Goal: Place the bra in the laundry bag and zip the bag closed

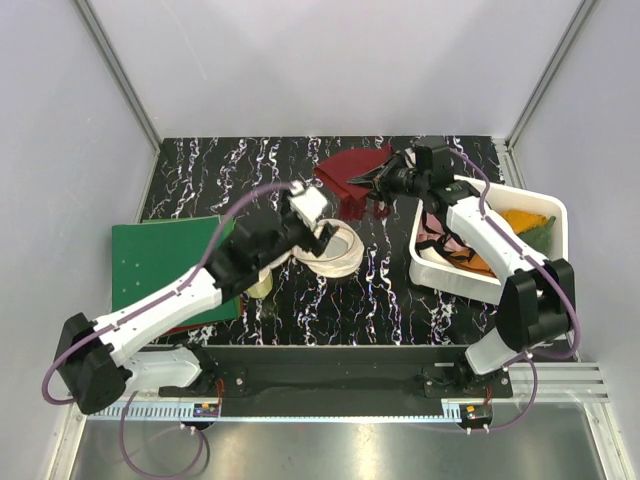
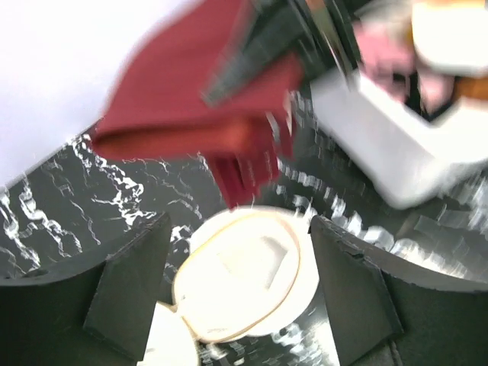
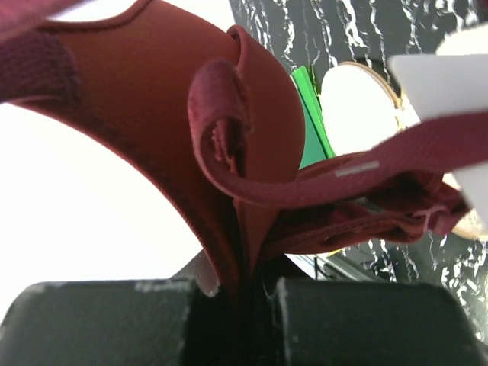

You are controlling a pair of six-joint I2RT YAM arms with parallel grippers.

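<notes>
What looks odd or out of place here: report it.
Nothing spilled or broken. The dark red fabric bra hangs bunched from the shut right gripper, off the table, straps dangling. A pink cloth lies within the white plastic bin's rim.

My top view is bright, even and sharp, lit softly from above, with only faint shadows under the arms on the table (image 1: 200, 170). The left wrist view is badly blurred: bra (image 2: 191, 99) and bin (image 2: 381, 145) are streaks, and the upper left corner is blown white. On the right wrist the bra sits too close and soft — the background is washed out, the bag (image 3: 358, 103) glares, and the right fingers (image 3: 99, 320) are near-black.
</notes>
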